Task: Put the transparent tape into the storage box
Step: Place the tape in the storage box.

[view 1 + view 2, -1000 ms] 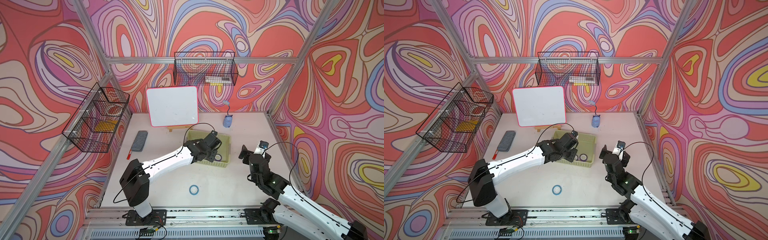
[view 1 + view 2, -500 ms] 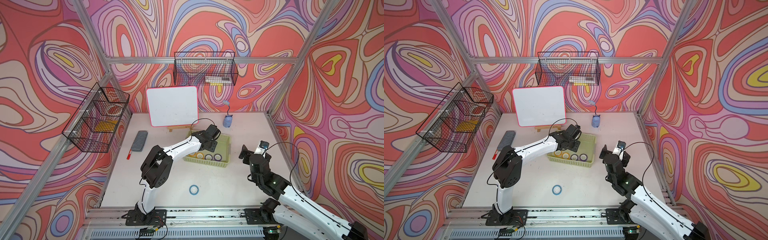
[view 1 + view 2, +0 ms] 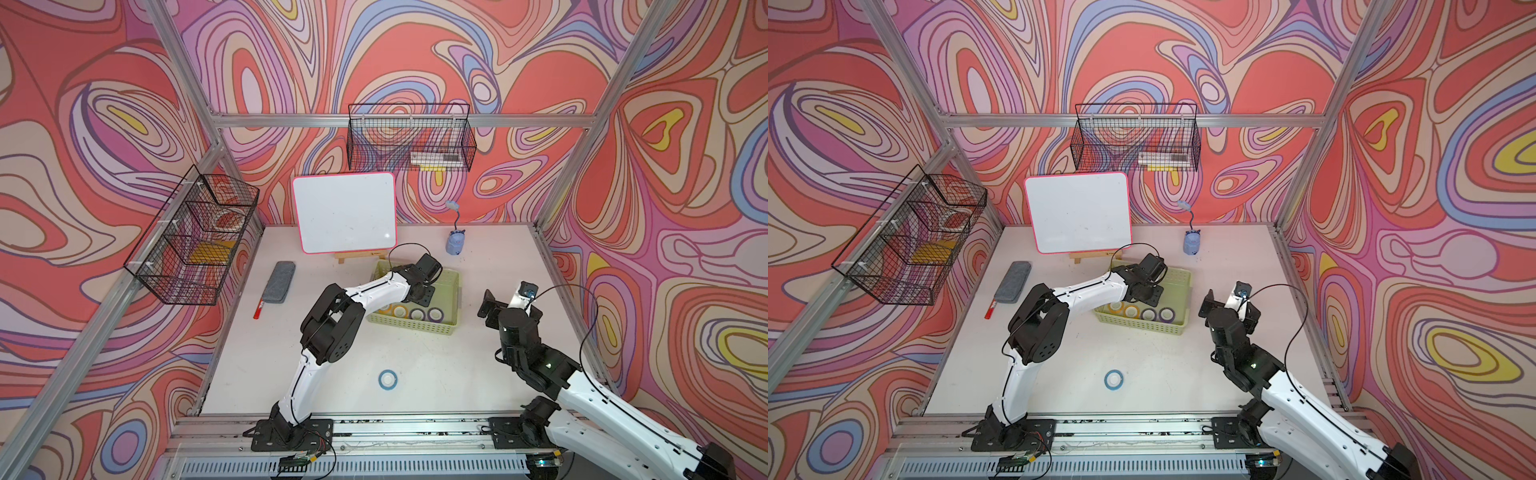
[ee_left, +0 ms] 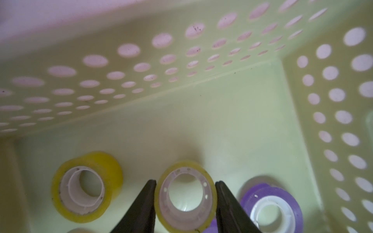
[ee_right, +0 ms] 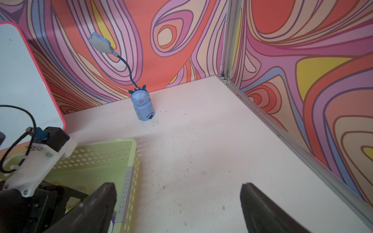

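The transparent tape (image 4: pixel 185 164), a yellowish clear roll with a white core, sits between my left gripper's (image 4: pixel 185 182) black fingers, which are shut on its sides. It is low inside the storage box (image 4: pixel 222 105), a pale yellow-green basket with perforated walls. Beside it lie a yellow roll (image 4: pixel 113 171) and a purple roll (image 4: pixel 290 197). In both top views the left gripper (image 3: pixel 424 291) (image 3: pixel 1148 291) reaches down into the storage box (image 3: pixel 415 326) (image 3: pixel 1142 326). My right gripper (image 5: pixel 177 191) (image 3: pixel 498 301) stands open over bare table to the right of the box, holding nothing.
A blue tape roll (image 3: pixel 387 379) lies on the table near the front. A whiteboard (image 3: pixel 345 212) stands behind the box, with a grey eraser (image 3: pixel 279 281) and red marker (image 3: pixel 259 309) to its left. A blue figurine lamp (image 3: pixel 455 243) stands at the back. Black wire baskets (image 3: pixel 195 241) (image 3: pixel 409 139) hang on the walls.
My left arm has folded, its elbow coming up and toward the box, and the gripper has shifted further back in the box, uncovering the front row of rolls. The right arm has not moved.
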Robot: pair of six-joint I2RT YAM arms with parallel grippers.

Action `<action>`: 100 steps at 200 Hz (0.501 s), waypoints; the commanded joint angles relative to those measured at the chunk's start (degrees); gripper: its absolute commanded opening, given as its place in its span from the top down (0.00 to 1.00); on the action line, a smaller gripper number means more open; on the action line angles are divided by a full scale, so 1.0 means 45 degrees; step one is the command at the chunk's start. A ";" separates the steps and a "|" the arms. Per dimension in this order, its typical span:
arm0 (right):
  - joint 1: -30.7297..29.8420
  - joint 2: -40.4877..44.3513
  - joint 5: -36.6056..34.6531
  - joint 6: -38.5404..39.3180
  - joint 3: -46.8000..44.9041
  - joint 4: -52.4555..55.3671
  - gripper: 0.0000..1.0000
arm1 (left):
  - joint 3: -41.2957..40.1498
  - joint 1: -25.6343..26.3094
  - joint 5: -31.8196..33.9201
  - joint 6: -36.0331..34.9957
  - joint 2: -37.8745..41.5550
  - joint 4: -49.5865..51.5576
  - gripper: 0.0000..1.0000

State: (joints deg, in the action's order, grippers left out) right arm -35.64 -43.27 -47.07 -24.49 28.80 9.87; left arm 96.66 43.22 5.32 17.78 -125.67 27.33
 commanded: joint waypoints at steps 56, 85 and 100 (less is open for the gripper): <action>0.0058 -0.0015 -0.0009 0.0018 -0.0142 0.0060 0.02 | 0.0321 -0.0309 -0.0133 0.0053 -0.0319 -0.0181 0.38; 0.0058 -0.0016 -0.0008 0.0016 -0.0168 0.0064 0.02 | 0.0249 -0.0306 -0.0300 0.0068 0.0431 0.0058 0.31; 0.0068 -0.0044 0.0009 0.0023 -0.0169 0.0040 0.02 | 0.0004 -0.0303 -0.0522 0.0109 0.1207 0.0127 0.26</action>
State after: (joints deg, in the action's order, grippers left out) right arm -35.64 -43.29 -47.05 -24.49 28.80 9.85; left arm 96.75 41.95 4.62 17.82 -126.17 27.09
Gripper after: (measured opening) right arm 0.983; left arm 0.696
